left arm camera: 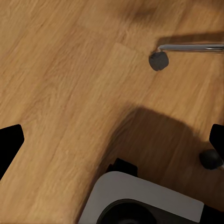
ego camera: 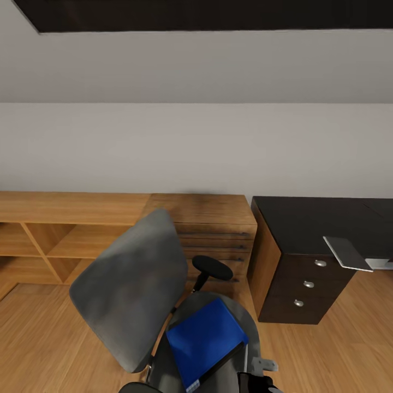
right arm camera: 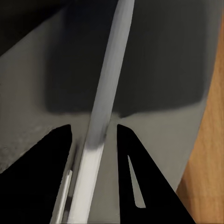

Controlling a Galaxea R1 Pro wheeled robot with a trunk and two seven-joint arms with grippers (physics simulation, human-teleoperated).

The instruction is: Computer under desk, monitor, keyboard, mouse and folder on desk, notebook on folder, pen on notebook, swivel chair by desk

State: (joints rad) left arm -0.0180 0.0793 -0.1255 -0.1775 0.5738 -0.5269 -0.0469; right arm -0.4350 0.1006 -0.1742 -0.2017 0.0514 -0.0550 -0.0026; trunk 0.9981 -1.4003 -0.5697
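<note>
Pen point(right arm camera: 106, 88) runs straight between the two fingers of my right claw point(right arm camera: 93, 127), out past their tips. Thin slivers of grey show at either side of it, so I cannot tell whether I am clamped on it. That arm is tucked in low over the grey seat of the swivel chair point(ego camera: 128, 284). The folder point(ego camera: 206, 338) lies flat on the seat just beside the claw, towards my left. The desk point(ego camera: 316, 221) stands well ahead. My left claw point(left arm camera: 112, 140) hangs spread wide above the wooden floor point(left arm camera: 60, 79), near a chair castor point(left arm camera: 158, 60).
</note>
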